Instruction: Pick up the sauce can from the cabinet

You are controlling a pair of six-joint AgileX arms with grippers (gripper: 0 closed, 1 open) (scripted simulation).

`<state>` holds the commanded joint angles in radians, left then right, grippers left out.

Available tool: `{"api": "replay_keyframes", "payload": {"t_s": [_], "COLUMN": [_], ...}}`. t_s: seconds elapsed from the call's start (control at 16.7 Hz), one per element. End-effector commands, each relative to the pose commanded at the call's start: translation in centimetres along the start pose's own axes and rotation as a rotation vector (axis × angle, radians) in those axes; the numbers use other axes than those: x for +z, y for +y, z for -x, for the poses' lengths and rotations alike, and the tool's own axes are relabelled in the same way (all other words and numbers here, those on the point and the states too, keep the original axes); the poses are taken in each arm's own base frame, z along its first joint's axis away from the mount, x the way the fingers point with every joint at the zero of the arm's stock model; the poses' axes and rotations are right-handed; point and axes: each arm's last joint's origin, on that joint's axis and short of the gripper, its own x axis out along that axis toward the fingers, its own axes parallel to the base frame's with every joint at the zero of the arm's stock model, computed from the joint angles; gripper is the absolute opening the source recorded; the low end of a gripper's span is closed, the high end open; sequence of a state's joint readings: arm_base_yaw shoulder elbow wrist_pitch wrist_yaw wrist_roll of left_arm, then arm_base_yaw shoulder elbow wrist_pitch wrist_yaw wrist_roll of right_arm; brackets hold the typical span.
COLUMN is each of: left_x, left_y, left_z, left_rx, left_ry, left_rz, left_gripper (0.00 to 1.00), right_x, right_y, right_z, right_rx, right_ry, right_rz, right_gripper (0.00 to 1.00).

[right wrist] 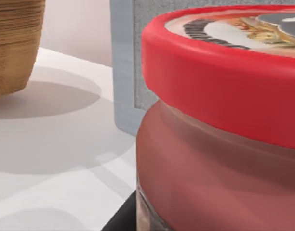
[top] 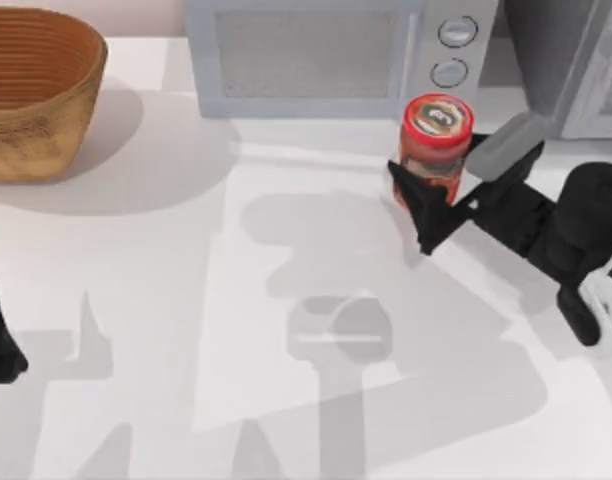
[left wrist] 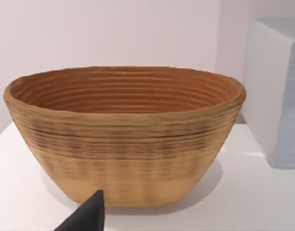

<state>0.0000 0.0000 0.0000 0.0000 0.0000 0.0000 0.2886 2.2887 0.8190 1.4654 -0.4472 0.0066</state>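
The sauce can (top: 436, 140), red with a round printed top, is upright in front of the microwave's control knobs. It looks raised off the table, with its shadow falling well below on the white surface. My right gripper (top: 434, 168) is shut on the sauce can, one dark finger (top: 418, 205) at its left side and a grey one (top: 506, 145) at its right. In the right wrist view the sauce can (right wrist: 220, 144) is very close, its red lid on top. The cabinet (top: 586, 70) stands at the back right. My left gripper (top: 1, 345) is parked at the left edge.
A grey microwave (top: 326, 55) stands at the back centre, just behind the can. A woven basket (top: 31, 90) sits at the back left, and the left wrist view looks at the basket (left wrist: 123, 139) side-on. White tabletop (top: 186, 300) spreads across the front.
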Motion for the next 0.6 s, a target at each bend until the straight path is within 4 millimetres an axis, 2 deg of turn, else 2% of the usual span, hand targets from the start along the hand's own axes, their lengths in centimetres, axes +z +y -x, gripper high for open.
{"api": "replay_keyframes", "payload": {"t_s": [0.6], "left_x": [0.00], "left_y": [0.00], "left_z": [0.00], "left_rx": [0.000], "left_ry": [0.000], "left_rz": [0.000], "left_gripper": [1.00], "right_x": [0.00], "right_y": [0.00], "right_z": [0.00], "right_rx": [0.000], "right_ry": [0.000], "right_rz": [0.000], "right_gripper": [0.90]}}
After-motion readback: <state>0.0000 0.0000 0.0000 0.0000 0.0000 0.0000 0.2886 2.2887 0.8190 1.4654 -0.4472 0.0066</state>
